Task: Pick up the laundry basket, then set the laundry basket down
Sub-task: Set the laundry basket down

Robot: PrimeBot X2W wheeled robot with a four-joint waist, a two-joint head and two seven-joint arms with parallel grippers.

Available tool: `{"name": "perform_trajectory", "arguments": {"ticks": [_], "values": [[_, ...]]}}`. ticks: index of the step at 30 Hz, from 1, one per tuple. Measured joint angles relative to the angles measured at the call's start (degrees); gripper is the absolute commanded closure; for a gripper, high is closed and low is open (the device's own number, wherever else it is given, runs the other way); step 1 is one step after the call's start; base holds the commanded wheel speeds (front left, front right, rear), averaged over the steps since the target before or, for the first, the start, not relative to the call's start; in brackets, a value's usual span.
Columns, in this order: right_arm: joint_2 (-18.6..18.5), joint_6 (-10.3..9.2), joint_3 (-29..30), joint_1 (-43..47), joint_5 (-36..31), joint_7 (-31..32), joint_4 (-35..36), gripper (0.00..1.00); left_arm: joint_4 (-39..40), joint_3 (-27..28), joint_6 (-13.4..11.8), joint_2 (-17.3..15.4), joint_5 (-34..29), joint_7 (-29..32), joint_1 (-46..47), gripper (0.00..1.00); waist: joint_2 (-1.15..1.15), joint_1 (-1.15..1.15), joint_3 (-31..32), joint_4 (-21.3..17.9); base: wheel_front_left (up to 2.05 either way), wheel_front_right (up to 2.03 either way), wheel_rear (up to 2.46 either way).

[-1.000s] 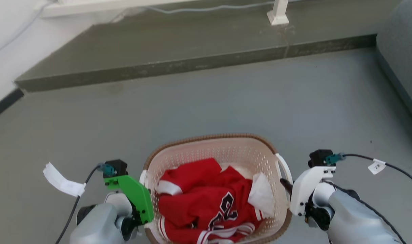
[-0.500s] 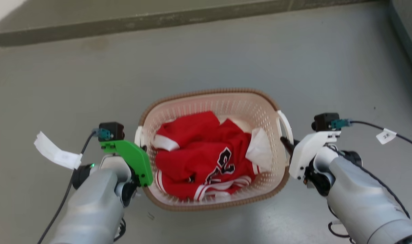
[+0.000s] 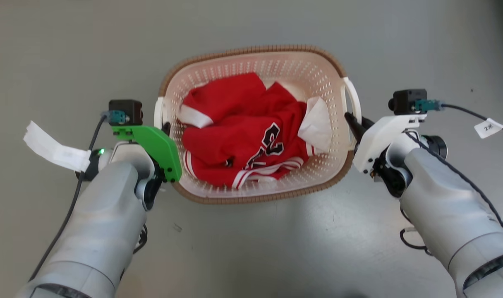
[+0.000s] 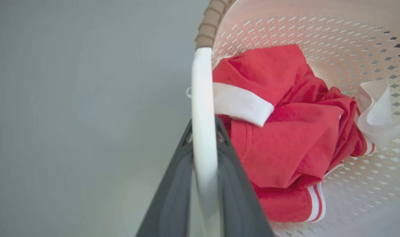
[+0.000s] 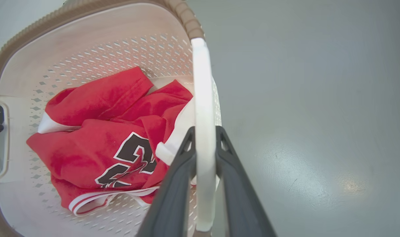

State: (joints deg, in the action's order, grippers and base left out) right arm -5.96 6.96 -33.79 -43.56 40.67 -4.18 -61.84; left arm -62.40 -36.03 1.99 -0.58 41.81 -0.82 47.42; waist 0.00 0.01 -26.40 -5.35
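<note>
Operator: change over the last second?

Observer: whole head view shifts. Ledge and wall leave the top edge; laundry basket (image 3: 276, 68) goes from bottom centre to upper centre of frame. Camera motion and basket motion.

Operator: grip?

Observer: unchanged. Left gripper (image 3: 165, 127) fingers (image 4: 173, 197) pinch the left handle (image 4: 203, 115). Right gripper (image 3: 353, 122) fingers (image 5: 173, 197) pinch the right handle (image 5: 203, 98). Red jersey (image 3: 243, 136) lies inside.

Operator: meaning?

Observer: probably the body is bending with the load held. Basket sits level above grey floor (image 3: 276, 248); contact not readable. Judgement: no release until it rests.
</note>
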Motion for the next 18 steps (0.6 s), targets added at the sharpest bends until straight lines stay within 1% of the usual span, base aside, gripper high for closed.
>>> {"name": "perform_trajectory", "arguments": {"ticks": [9, 18], "values": [[-0.71, 0.0, -0.04, -4.98, -1.48, -2.0, 0.25, 1.0, 0.09, -0.19, -0.27, -0.41, -1.15, -1.78, 4.99, 1.0, 0.0, 0.0, -6.64, 0.4, 0.0, 0.0, 0.0], [-1.4, 0.0, 0.14, -10.22, -1.83, -2.44, 0.11, 1.0, -0.08, -0.18, -0.48, -0.64, -1.43, -2.34, 10.22, 1.0, 0.0, 0.0, -14.05, 0.66, 0.0, 0.0, 0.0]]}}
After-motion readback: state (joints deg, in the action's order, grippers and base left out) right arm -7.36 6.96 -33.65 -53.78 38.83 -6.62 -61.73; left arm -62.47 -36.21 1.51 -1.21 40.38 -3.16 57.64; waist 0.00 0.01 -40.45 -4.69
